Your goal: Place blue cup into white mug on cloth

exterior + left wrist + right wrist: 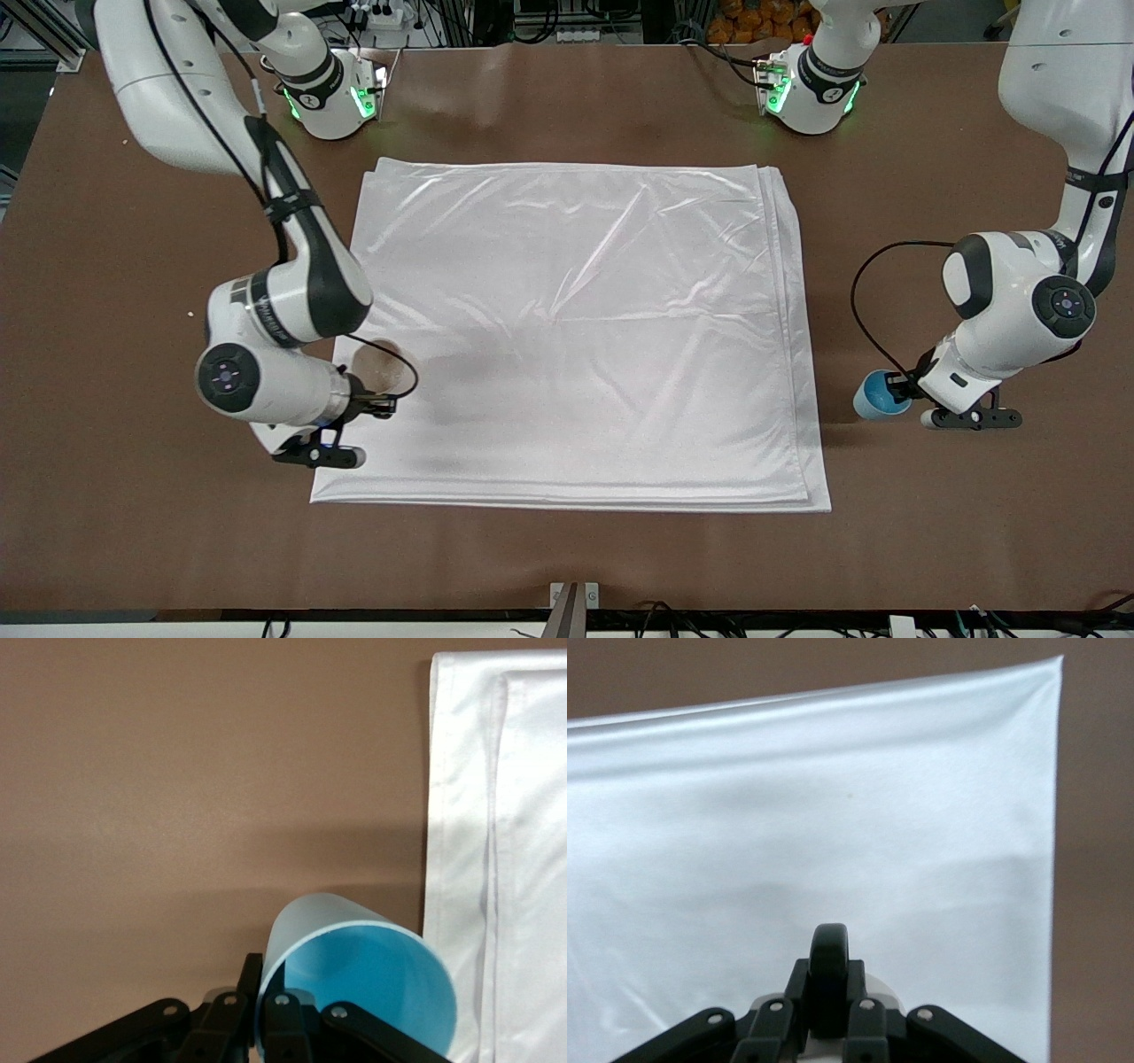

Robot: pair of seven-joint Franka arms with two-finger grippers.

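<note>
brown tabletop (620, 558) is spread with the cloth (576, 337); the blue cup (354, 979) is clamped by the left gripper (275, 1028), the white mug (376, 365) is gripped at its handle (829, 979) by the right gripper (833, 1028).

Light blue tapered handleless cup (354, 974), brighter blue inside. Shiny white satin-like folded cloth (576, 328), plain, no pattern. Small white ceramic mug (376, 365) with glossy black loop handle (829, 970). Matte brown tabletop (930, 532) underneath.

The brown surface (620, 558) held a big white cloth (576, 337) (folded in layers, a bit wrinkled) in the middle. The two robot bases stood along its top edge.
</note>
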